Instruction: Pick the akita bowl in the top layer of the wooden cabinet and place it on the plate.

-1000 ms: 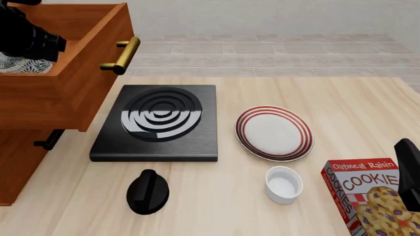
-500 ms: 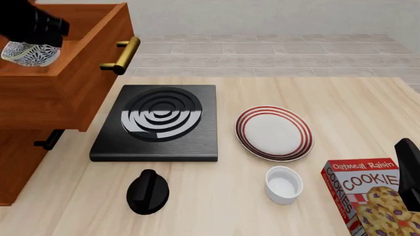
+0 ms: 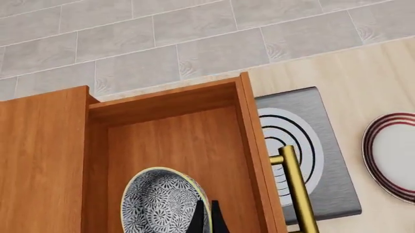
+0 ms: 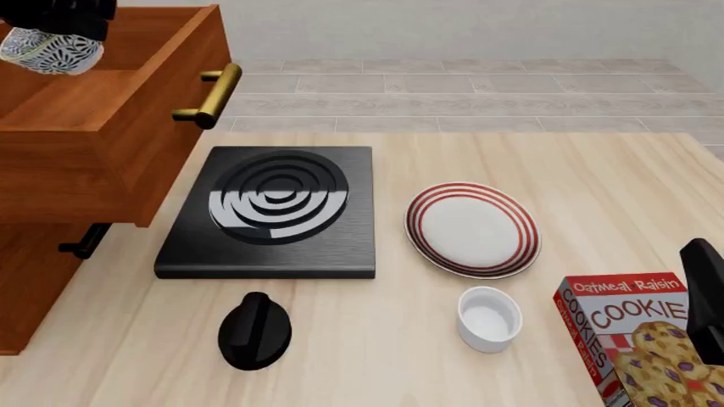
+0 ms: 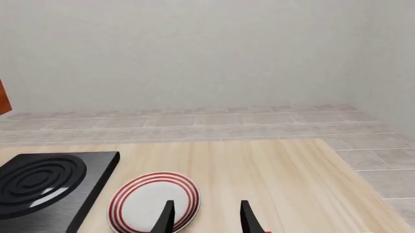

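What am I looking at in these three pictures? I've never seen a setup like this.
It's a simulated two-arm robot at a table. The front view looks down from behind the arms; the other two come from cameras behind each gripper. The left gripper is shut on the rim of the akita bowl, held above the open top layer of the wooden cabinet. The right gripper is open and holds nothing. On the table lie a black stove, the plate, a white cup, a cookie box and a black knob-like object.
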Robot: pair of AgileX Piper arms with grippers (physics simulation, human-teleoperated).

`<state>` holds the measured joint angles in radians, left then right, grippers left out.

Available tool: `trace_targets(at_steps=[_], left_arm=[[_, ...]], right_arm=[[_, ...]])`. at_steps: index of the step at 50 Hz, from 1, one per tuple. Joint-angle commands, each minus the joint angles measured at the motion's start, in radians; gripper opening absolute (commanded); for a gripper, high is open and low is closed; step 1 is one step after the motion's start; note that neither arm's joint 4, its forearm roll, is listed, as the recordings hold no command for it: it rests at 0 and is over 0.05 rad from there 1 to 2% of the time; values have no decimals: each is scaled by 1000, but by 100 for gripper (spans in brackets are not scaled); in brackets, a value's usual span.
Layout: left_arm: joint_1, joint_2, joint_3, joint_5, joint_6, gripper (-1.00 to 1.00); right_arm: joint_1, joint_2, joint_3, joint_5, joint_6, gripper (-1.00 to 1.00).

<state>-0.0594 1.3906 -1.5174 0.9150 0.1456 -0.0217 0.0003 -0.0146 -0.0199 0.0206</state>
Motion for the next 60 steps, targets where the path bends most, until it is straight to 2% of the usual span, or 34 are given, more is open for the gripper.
trace_targets(at_steps=[1, 27, 60], left_arm=[[-18, 10, -72, 12, 30, -100], [-80, 53, -211, 25, 81, -100], [-221, 149, -360, 12, 137, -100]], right_arm=[[2, 0, -1, 1, -3, 100], [4, 0, -3, -2, -8, 100], [8, 0, -5, -7, -6, 100]])
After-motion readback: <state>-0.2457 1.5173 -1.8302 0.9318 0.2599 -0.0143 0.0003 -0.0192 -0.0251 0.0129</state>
